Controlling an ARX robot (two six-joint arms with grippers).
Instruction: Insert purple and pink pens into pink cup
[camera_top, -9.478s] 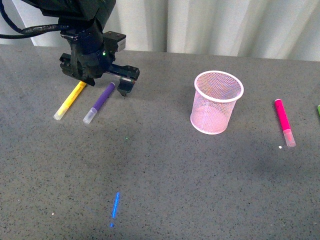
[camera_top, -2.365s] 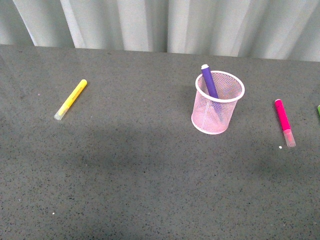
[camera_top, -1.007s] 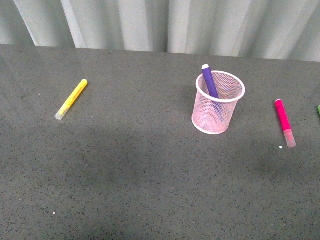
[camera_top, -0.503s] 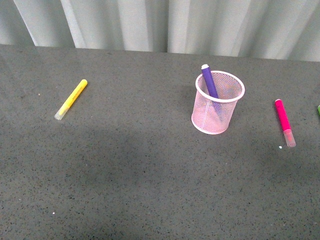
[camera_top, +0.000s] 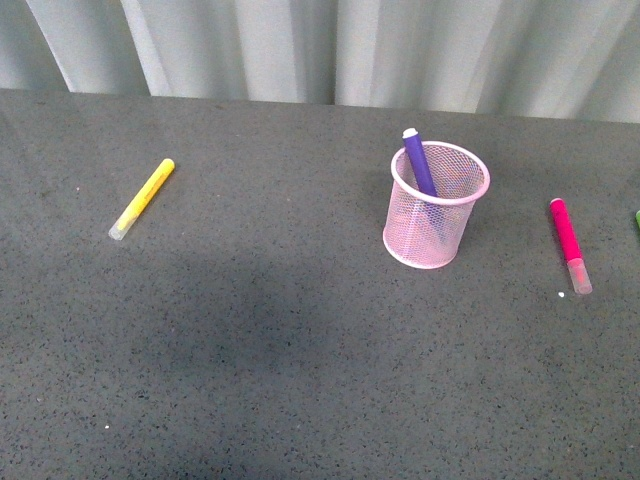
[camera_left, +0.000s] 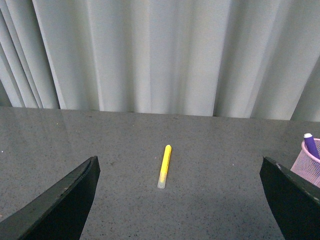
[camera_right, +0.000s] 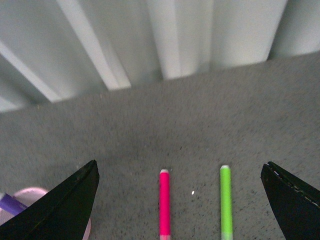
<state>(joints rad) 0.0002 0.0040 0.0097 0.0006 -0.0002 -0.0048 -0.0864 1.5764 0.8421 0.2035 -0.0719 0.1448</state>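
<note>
The pink cup (camera_top: 435, 228) stands upright right of the table's middle, and the purple pen (camera_top: 417, 162) leans inside it with its end above the rim. To the cup's right the pink pen (camera_top: 568, 243) lies flat on the table. Neither arm shows in the front view. My left gripper (camera_left: 180, 200) is open and empty above the table, with the cup (camera_left: 308, 169) and purple pen (camera_left: 310, 144) at the picture's edge. My right gripper (camera_right: 180, 202) is open, and the pink pen (camera_right: 164, 202) lies on the table between its spread fingers. The cup's rim (camera_right: 31, 192) shows beside one finger.
A yellow marker (camera_top: 142, 197) lies on the left of the dark grey table (camera_top: 300, 380), also seen ahead of the left gripper as the yellow marker (camera_left: 164, 165). A green marker (camera_right: 226, 200) lies parallel to the pink pen; its tip shows at the right edge (camera_top: 637, 219). Pale curtains (camera_top: 330, 45) hang behind.
Since 9.5 s ago the purple pen has gone from the table into the cup and the left arm has left the front view. Nothing on the table has moved in the last second.
</note>
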